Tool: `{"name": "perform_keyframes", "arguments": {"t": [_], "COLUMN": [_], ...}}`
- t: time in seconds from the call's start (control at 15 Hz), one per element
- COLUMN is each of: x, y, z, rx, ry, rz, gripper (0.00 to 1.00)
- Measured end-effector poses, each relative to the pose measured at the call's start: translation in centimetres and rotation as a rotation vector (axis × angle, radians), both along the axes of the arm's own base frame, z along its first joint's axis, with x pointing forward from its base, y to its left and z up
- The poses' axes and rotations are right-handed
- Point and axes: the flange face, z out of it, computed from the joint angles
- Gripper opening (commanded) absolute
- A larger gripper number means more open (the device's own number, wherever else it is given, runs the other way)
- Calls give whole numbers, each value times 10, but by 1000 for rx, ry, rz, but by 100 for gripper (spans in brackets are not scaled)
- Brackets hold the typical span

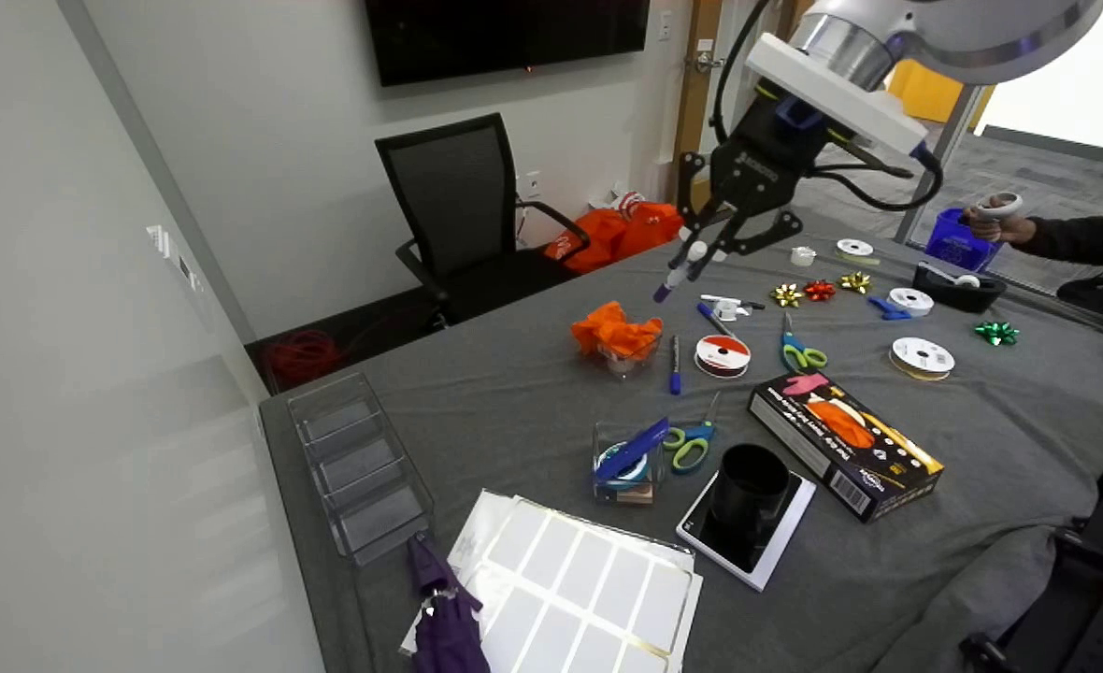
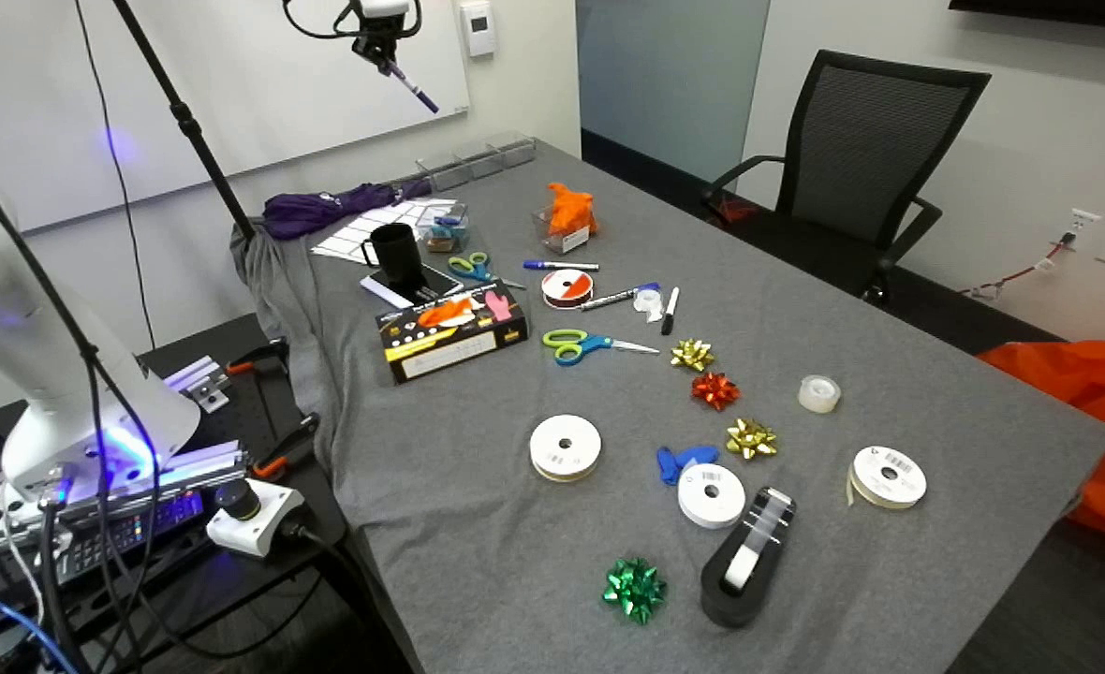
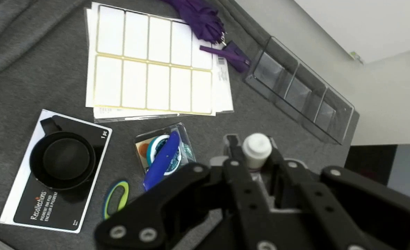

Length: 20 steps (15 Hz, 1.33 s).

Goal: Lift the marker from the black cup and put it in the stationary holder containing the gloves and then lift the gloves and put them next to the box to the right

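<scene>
Directly before the wrist camera, the claw [image 3: 253, 146] is found pinched on the marker [image 2: 412, 87], which is held clear of the bench [image 1: 486, 411] with its purple end slanting downward in both exterior views. A light, stiff barrel is expected; the smooth plastic could be twisted if squeezed unevenly, but the grip near the white end is judged suited to a purple-end-first insertion. Below, the black cup [image 3: 66, 159] is seen upright on an ink pad package [image 3: 52, 211], with the glove box [image 1: 846, 439], taken to be the box named, lying just beside it. Farther off, toward the bench edge by the chair [image 2: 876, 168], the orange gloves [image 2: 571, 211] are noted bunched in the clear holder [image 2: 551, 232], rising above its rim. Soft, light, easily crumpled material is anticipated; the protruding top fold should be pinched, as the holder might be dragged along. Insertion of the marker beside them is judged the step outstanding.
</scene>
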Motion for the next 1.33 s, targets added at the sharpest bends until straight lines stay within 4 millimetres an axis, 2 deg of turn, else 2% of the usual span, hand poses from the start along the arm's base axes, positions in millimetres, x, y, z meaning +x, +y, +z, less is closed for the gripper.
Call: {"name": "perform_keyframes", "arguments": {"t": [0.27,0.87,1.2,1.27,1.33], "x": [47,128,152,154,156], "y": [-20,-69,-72,-72,-72], "z": [-4,-71,-110,-120,-126], "rx": [12,-20,-34,-44,-48], "ry": [27,44,82,94,100], "rz": [-137,-399,-440,-443,-443], "gripper": [4,4,4,17,17]}}
